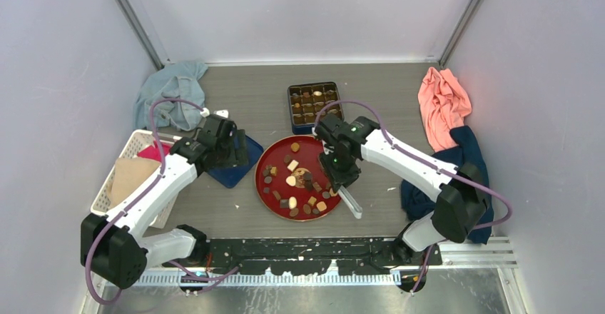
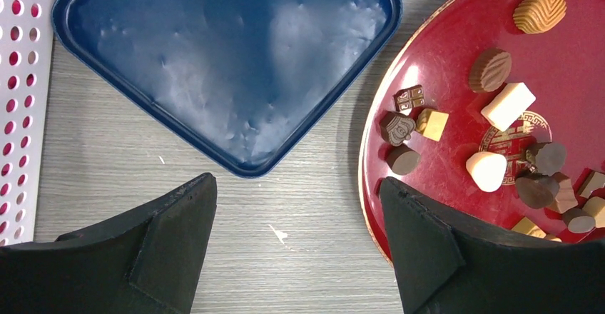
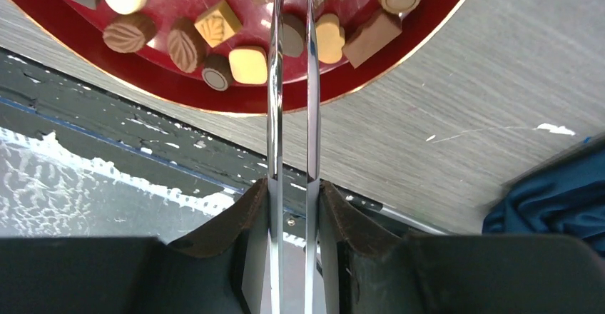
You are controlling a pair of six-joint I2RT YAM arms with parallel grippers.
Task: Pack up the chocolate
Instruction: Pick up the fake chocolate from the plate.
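The right claw (image 3: 294,194) is clamped on metal tongs (image 3: 274,114), its pads pressed against the two thin blades, which stand narrowly apart. The blades reach out over the near rim of the red plate (image 3: 242,97) and leave the wrist view at the top, so it cannot be told whether their tips grip anything. The chocolate (image 3: 249,65) lies loose on that plate. Brown, tan and cream pieces sit on both sides of the blades, and one round brown piece shows between them.

The left claw (image 2: 300,253) hangs with its jaws wide apart and nothing between them, over a blue tray. It is to the left of the red plate, and its right finger overlaps the plate's rim in the wrist view. The plate's chocolate lies to its right. A white perforated basket (image 2: 21,114) stands past the tray.

Beyond the plate, a dark box (image 1: 314,105) holds more pieces in its square compartments.
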